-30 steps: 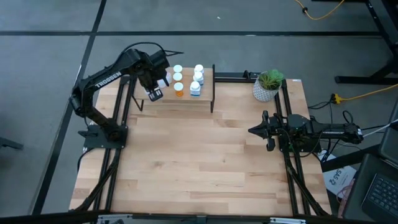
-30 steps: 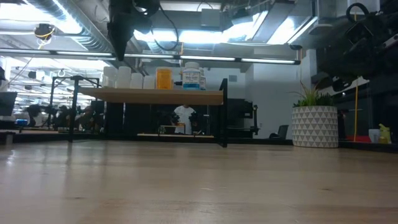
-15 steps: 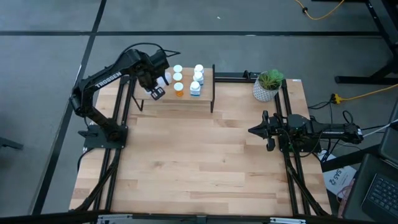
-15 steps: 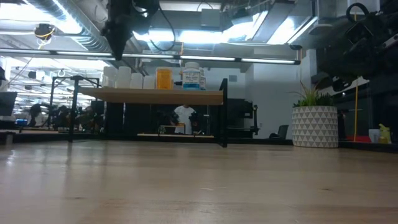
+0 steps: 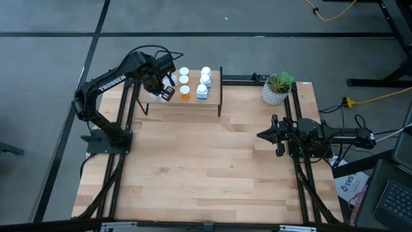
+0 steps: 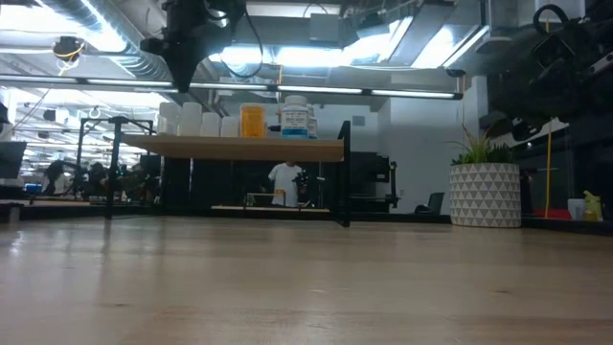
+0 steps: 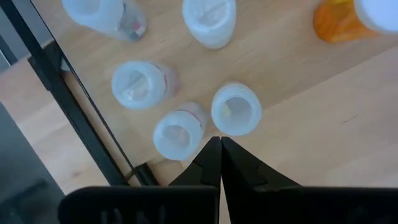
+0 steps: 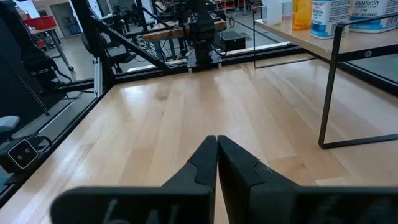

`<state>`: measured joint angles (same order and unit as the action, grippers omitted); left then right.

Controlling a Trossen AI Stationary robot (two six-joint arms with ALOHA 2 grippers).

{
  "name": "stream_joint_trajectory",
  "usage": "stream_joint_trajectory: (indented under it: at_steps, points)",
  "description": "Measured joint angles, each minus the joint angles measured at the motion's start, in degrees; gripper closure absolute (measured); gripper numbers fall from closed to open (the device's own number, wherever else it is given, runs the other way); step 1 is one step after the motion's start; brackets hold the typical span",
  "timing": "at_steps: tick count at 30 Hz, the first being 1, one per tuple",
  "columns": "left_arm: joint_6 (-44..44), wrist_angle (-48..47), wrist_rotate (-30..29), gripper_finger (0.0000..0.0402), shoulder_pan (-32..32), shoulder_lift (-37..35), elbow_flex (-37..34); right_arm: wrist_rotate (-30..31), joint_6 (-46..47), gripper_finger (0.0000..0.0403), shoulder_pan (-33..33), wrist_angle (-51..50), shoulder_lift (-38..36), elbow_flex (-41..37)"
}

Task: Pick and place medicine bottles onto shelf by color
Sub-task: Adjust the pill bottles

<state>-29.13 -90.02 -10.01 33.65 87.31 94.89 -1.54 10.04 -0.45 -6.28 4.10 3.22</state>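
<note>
The shelf (image 5: 214, 91) stands at the table's far edge on thin black legs. On it stand white bottles (image 6: 192, 118), an orange bottle (image 5: 185, 92) and white bottles with blue labels (image 5: 202, 90). My left gripper (image 5: 166, 93) is shut and empty above the shelf's left part. In the left wrist view its fingertips (image 7: 221, 146) point down between two white bottles (image 7: 236, 109) (image 7: 177, 132). In the low view it (image 6: 182, 81) hangs clear above their tops. My right gripper (image 5: 261, 135) is shut and empty low at the table's right side.
A white pot with a green plant (image 5: 277, 90) stands at the far right corner. The shelf's black end frame (image 8: 329, 81) shows ahead of my right gripper. Bare wooden tabletop (image 5: 206, 161) lies between the shelf and the near edge.
My left gripper has shifted a little toward the far edge over the shelf's left part and has turned about slightly, staying shut. The bottles have kept still.
</note>
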Motion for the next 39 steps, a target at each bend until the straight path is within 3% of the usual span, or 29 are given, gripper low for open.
stream_joint_trajectory:
  at_steps: [16,39]
  points:
    - [-11.1,0.0,-1.9,0.0401,0.0,0.0,0.0,0.0,0.0,0.0386,0.0,0.0,0.0,0.0]
    - [-15.9,0.4,-4.2,0.0401,-4.6,0.2,0.0,0.0,0.0,0.0386,0.0,0.0,0.0,0.0]
